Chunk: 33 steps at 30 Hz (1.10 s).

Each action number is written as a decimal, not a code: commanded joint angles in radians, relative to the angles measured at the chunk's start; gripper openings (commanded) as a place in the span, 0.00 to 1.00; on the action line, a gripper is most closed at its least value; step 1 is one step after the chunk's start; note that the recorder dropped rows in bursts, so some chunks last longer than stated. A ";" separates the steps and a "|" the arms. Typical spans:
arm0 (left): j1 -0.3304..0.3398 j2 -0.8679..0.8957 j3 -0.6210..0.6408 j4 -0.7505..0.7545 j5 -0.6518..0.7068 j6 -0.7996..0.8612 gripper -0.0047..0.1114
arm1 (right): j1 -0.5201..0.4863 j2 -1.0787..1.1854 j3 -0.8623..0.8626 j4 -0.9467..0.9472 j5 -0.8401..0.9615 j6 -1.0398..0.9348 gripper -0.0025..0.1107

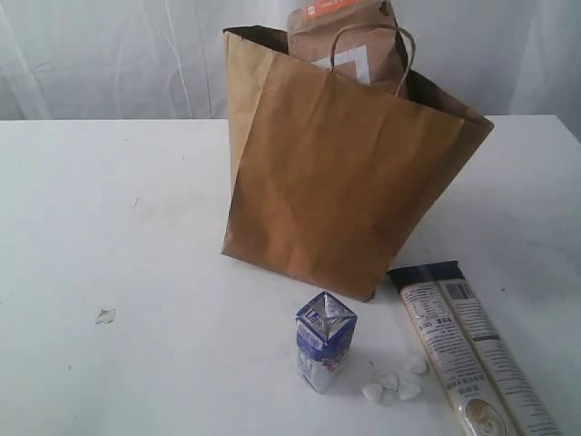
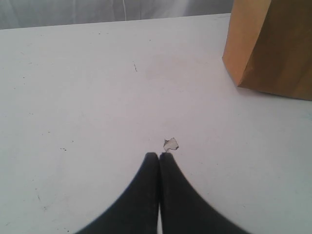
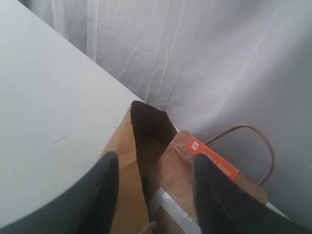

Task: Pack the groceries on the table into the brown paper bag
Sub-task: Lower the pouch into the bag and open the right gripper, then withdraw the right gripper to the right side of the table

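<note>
1. Brown paper bag [image 1: 345,182], creased, stands upright toward the surface's [image 1: 109,227] far edge, kraft pouch [image 1: 327,36] poking from its mouth.
2. Long printed packet [image 1: 472,354] lies flat near the front right corner.
3. Blue-white carton [image 1: 324,341] stands by the front edge.
4. Right hand [image 3: 156,157] half-spread above the pouch, gripping nothing; left hand [image 2: 159,155] closed, empty.

Kraft pouch with orange strip [image 1: 313,41]: lower part is hidden within brown paper bag [image 1: 345,182]. Long printed packet [image 1: 467,350]: end is cropped.
</note>
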 commanded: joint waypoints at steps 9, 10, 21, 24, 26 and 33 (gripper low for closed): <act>0.001 -0.004 0.004 -0.018 0.003 -0.004 0.04 | -0.006 -0.035 -0.003 -0.010 0.081 0.007 0.41; 0.001 -0.004 0.004 -0.018 0.003 -0.004 0.04 | -0.006 -0.043 -0.003 -0.010 0.095 0.009 0.41; 0.001 -0.004 0.004 -0.018 0.003 -0.004 0.04 | -0.006 -0.117 -0.003 -0.469 0.616 0.127 0.13; 0.001 -0.004 0.004 -0.018 0.003 -0.004 0.04 | -0.007 -0.129 0.011 -0.619 0.619 0.199 0.05; 0.001 -0.004 0.004 -0.020 0.003 -0.004 0.04 | -0.007 -0.137 0.023 -0.658 0.619 0.222 0.02; 0.001 -0.004 0.004 -0.022 0.003 -0.004 0.04 | -0.025 -0.168 0.126 -0.676 0.619 0.297 0.02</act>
